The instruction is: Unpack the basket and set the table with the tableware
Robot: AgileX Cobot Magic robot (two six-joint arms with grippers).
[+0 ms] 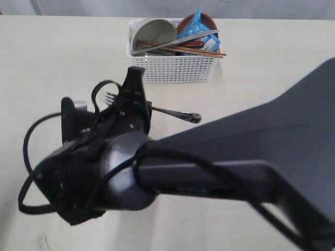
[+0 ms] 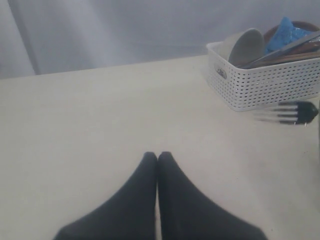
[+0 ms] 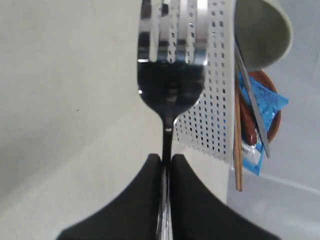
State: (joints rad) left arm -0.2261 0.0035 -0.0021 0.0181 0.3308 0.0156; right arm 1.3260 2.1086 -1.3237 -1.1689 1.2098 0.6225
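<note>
My right gripper is shut on the handle of the steel fork. The fork points left, low over the table, just in front of the white basket. In the basket are the tilted off-white bowl, the steel knife, the wooden chopsticks and the brown plate. A red-brown spoon shows among them. My left gripper is shut on nothing above bare table. From it, the fork and the basket lie off to one side.
A blue chips packet lies in the basket on the plate. The right arm's dark bulk fills the near half of the exterior view and hides the table under it. A pale backdrop runs behind the table's far edge.
</note>
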